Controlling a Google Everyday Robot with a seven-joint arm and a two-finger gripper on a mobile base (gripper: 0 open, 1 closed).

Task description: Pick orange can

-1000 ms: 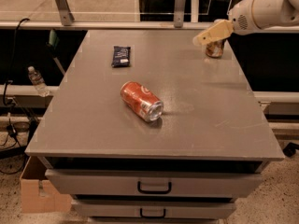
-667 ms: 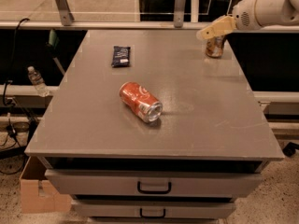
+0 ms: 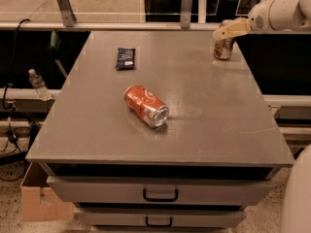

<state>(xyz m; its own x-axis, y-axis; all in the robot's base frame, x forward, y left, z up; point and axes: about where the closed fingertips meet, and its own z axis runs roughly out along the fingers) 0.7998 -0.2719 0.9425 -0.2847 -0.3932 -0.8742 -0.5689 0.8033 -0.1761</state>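
The orange can point(image 3: 223, 49), brownish copper with pale markings, stands upright at the far right of the grey table top point(image 3: 214, 130). My gripper point(image 3: 221, 34), with tan fingers on a white arm, reaches in from the upper right. It lies across the top of the orange can and hides the can's rim. I cannot see whether it touches the can.
A brighter red can point(image 3: 145, 105) with white script lies on its side in the middle of the table. A dark snack packet point(image 3: 126, 58) lies at the far left. A railing runs behind the table. Drawers point(image 3: 160, 194) are below, and a water bottle point(image 3: 38, 84) and a cardboard box point(image 3: 36, 198) are at the left.
My gripper has shifted to the right and toward the back, staying over the top of the orange can. Both cans and the packet have not moved.
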